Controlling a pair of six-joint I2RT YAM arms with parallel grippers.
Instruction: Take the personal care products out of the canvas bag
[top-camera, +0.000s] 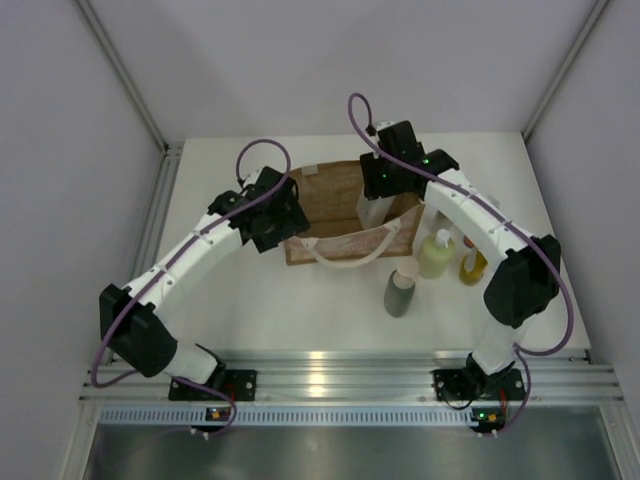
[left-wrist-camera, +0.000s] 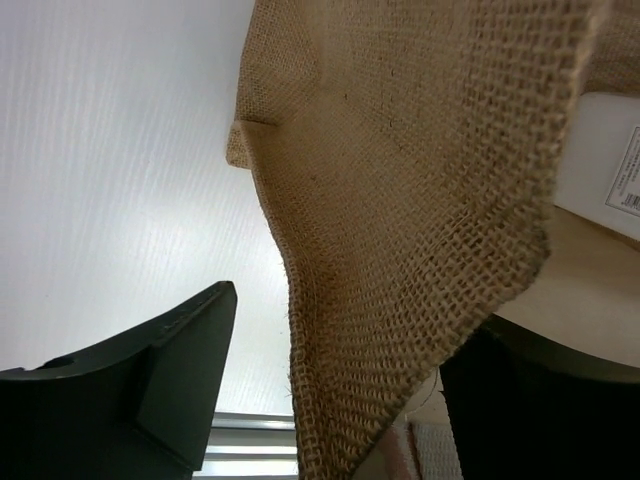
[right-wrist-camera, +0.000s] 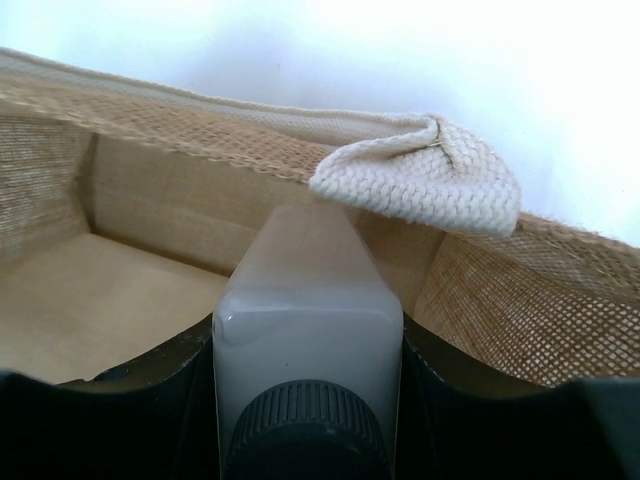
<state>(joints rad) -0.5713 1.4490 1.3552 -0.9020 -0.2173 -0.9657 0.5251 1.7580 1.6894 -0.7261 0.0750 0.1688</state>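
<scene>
The brown canvas bag (top-camera: 335, 205) stands at the table's middle, mouth up. My right gripper (top-camera: 382, 192) is over its right end, shut on the white square dark-capped bottle (top-camera: 374, 212), held upright in the bag's mouth. In the right wrist view the bottle (right-wrist-camera: 305, 290) fills the gap between my fingers (right-wrist-camera: 180, 365). My left gripper (top-camera: 283, 215) is at the bag's left edge. In the left wrist view the woven fabric (left-wrist-camera: 400, 200) hangs between my spread fingers (left-wrist-camera: 170, 390), with a gap on the left side. The orange-blue bottle and the sachet are hidden.
In front of the bag's right end stands a grey cylinder with a pale cap (top-camera: 401, 288); right of the bag stand a pale-yellow bottle (top-camera: 436, 254) and an amber bottle (top-camera: 472, 262). A white rope handle (top-camera: 350, 260) hangs over the bag's front; another (right-wrist-camera: 420, 180) lies on its far rim.
</scene>
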